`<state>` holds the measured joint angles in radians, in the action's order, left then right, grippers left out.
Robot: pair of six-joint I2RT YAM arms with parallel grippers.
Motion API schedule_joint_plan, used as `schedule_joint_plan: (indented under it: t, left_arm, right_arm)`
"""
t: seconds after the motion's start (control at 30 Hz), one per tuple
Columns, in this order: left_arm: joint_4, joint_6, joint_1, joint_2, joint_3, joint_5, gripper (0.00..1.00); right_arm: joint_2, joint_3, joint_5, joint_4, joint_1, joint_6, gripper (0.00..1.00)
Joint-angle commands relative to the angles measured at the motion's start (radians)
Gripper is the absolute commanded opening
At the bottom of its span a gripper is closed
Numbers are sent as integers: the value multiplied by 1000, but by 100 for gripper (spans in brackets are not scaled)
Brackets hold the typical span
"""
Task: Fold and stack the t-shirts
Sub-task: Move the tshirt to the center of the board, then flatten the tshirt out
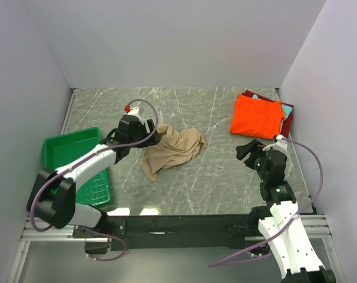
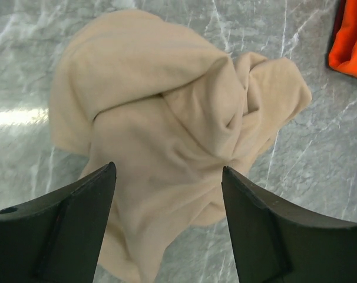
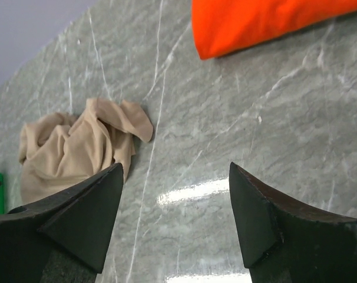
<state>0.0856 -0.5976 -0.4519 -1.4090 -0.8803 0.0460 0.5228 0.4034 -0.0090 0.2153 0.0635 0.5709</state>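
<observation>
On the grey marbled table [image 1: 196,188], a crumpled tan cloth t-shirt [image 1: 172,150] lies at centre, yet to be folded, while a folded orange t-shirt [image 1: 257,117] tops the pile [image 1: 288,112] at two o'clock; left gripper [image 2: 168,177] and right gripper [image 3: 175,177] both gape wide, empty.

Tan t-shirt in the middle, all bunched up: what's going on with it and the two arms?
The tan t-shirt lies crumpled on the table, not yet folded. The left end effector hovers open right over it, gripping nothing. The right end effector is open above bare table, near the folded orange t-shirt at the far right.
</observation>
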Motion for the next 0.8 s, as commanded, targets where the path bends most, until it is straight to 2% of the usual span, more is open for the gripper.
schedule_joint_plan:
  t: [0.0,0.17,0.4,0.77]
  left_arm:
    - [-60,-13,-18,110,70,-101,77]
    - [-20,-24,-21,179,165,-136,75]
    - [-49,-37,-22,223,270,-72,72]
    - [-198,-82,-27,128,299,75,72]
  right_arm:
    - [66,-6,-55,-92,18,-17,78]
    - [169,-21,-57,-174,74,1,77]
    - [357,14,-10,-255,163,-9,76]
    - [710,158,-32,-366,222,-45,76]
